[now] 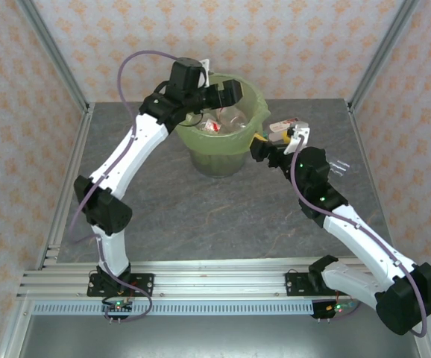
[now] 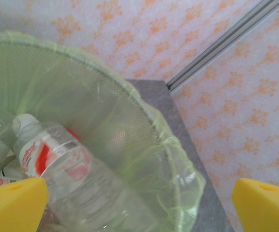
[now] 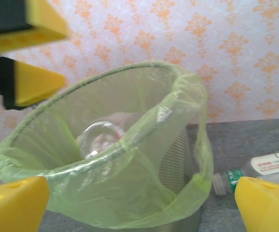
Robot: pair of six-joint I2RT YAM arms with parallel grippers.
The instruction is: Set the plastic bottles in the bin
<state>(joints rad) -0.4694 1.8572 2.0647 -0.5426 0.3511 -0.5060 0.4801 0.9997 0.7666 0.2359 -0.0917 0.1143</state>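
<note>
bin [image 1: 217,159], left fingers [image 2: 14,203] spread wide above

Bright, even light throughout; the worktop [image 1: 200,224] carries only soft shadows. In the left wrist view the yellow pads [image 2: 14,205] of the left pincer [image 2: 139,205] blur, and the bin [image 2: 130,121] beyond them looks hazy, faintly glinting.

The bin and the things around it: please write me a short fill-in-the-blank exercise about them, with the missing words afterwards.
1. The bin is lined with a light ___ plastic bag.
2. The left gripper hangs open above the ___.
3. In the right wrist view, one plastic bottle lies on the ___, to the right of the bin.
Missing words: green; bin; table.
</note>
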